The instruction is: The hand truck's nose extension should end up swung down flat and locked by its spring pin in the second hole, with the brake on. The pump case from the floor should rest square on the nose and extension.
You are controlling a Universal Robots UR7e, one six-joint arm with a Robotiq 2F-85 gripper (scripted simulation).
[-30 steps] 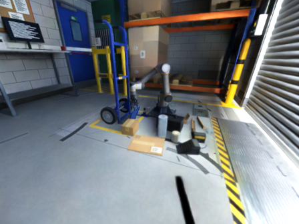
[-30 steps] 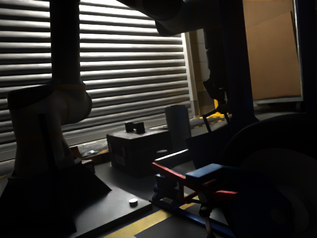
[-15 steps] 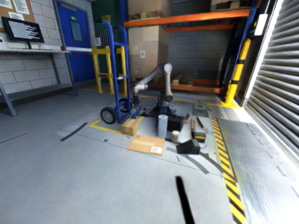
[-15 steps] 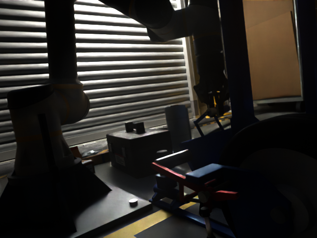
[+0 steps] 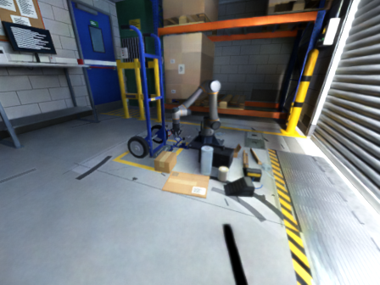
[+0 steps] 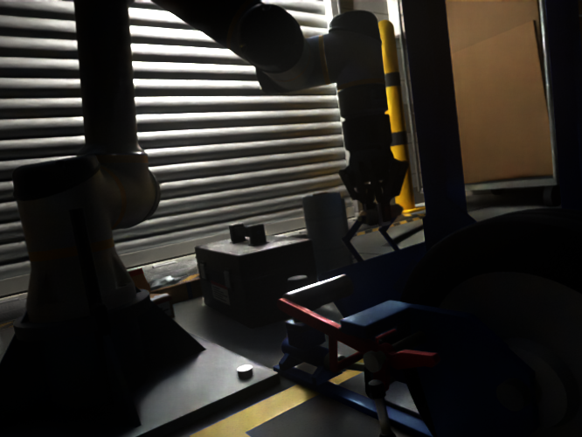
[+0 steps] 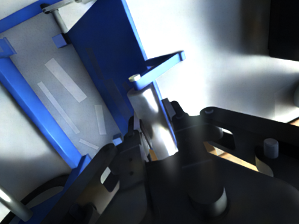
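Note:
The nose extension's silver grip bar (image 7: 152, 120) is clamped in my closed gripper (image 7: 156, 141). The bar sits on a thin blue frame (image 6: 371, 235) that rises from the blue nose plate (image 7: 111, 72) of the hand truck (image 5: 148, 91). The gripper (image 6: 373, 211) hangs straight down over the truck's foot (image 5: 176, 140), beside its upright. A red brake lever (image 6: 329, 324) lies by the near wheel (image 6: 507, 324). The dark pump case (image 6: 254, 277) stands on the floor by my base, apart from the truck. The spring pin is not visible.
Pallet racking with cartons (image 5: 186, 62) stands behind the truck. A roller door (image 5: 356, 87) closes the right side. A grey cylinder (image 5: 206, 159), a small carton (image 5: 165, 161), flat cardboard (image 5: 186, 184) and a wheel chock (image 5: 238, 188) lie on the floor in front of my base.

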